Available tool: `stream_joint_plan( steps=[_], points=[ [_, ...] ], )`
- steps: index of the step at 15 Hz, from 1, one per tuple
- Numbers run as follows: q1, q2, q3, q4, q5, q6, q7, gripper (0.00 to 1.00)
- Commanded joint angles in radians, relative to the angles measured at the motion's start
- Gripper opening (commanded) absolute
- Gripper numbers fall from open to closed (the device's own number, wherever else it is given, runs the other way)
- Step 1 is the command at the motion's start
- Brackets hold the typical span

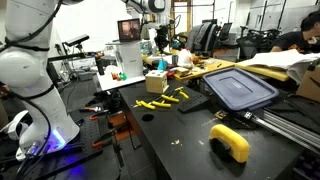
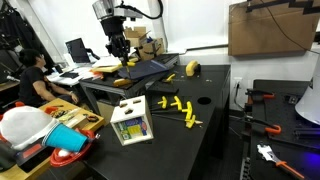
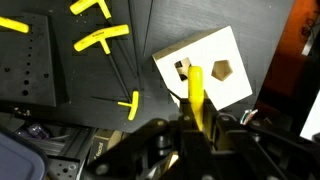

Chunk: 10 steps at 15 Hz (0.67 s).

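Observation:
My gripper [image 3: 194, 128] is shut on a yellow stick-shaped piece [image 3: 196, 95] that points out between the fingers. In the wrist view a light wooden box [image 3: 225, 45] with shaped cut-outs in its top lies just beyond the piece's tip. In both exterior views the gripper [image 1: 156, 40] [image 2: 120, 50] hangs high above the black table, well over the box [image 1: 156, 83] [image 2: 131, 122]. Several yellow T-shaped pieces [image 3: 100, 38] [image 1: 166, 98] [image 2: 178, 108] lie loose on the table beside the box.
A dark blue bin lid [image 1: 240, 88] [image 2: 150, 68] lies on the table, with a yellow curved object [image 1: 230, 142] [image 2: 194, 68] near its edge. A person [image 2: 30, 75] sits at a desk. A red bowl [image 2: 68, 152] and clutter stand nearby.

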Motion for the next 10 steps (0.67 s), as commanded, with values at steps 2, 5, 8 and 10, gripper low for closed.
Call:
stream_joint_plan(
  steps=[2, 5, 8, 10],
  points=[
    [-0.015, -0.004, -0.043, 0.023, 0.058, 0.019, 0.176, 0.04],
    [-0.018, 0.006, -0.075, 0.025, 0.071, 0.033, 0.305, 0.04],
    [-0.018, 0.01, -0.101, 0.008, 0.085, 0.067, 0.435, 0.04],
    [-0.023, 0.019, -0.117, 0.003, 0.1, 0.105, 0.511, 0.04]
  ],
)
